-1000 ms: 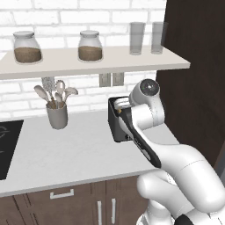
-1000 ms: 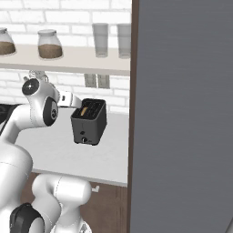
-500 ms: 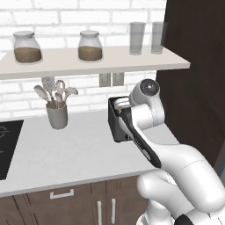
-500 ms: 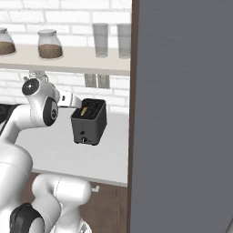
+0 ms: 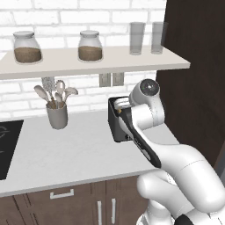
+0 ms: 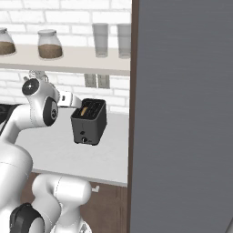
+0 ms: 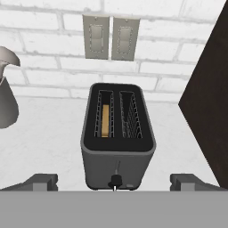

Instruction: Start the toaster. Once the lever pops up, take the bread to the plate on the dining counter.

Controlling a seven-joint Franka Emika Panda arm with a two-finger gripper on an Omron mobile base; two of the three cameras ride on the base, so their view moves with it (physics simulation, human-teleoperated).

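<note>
Pincer [image 7: 114,181]: fingers spread wide, one tip at each side of the hand view, holding nothing, poised just before the toaster's narrow front face. Toaster [image 7: 118,137]: dark grey, two slots, upright on the pale grey bench [image 7: 44,133], lever knob low on the front. Bread [image 7: 105,120]: golden slice seated deep in the left slot. Behind: two wall outlets [image 7: 108,37] on white brick; utensil crock [image 5: 57,115] to the left; shelf [image 5: 88,63] above with jars and glasses

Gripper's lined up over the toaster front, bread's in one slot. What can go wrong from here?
1. The gripper stands wide open astride the dark grey two-slot toaster; the small lever knob is easily missed.
2. The golden-brown bread slice sits deep in its slot, leaving little to grip.
3. The dark cabinet panel crowds one side.
</note>
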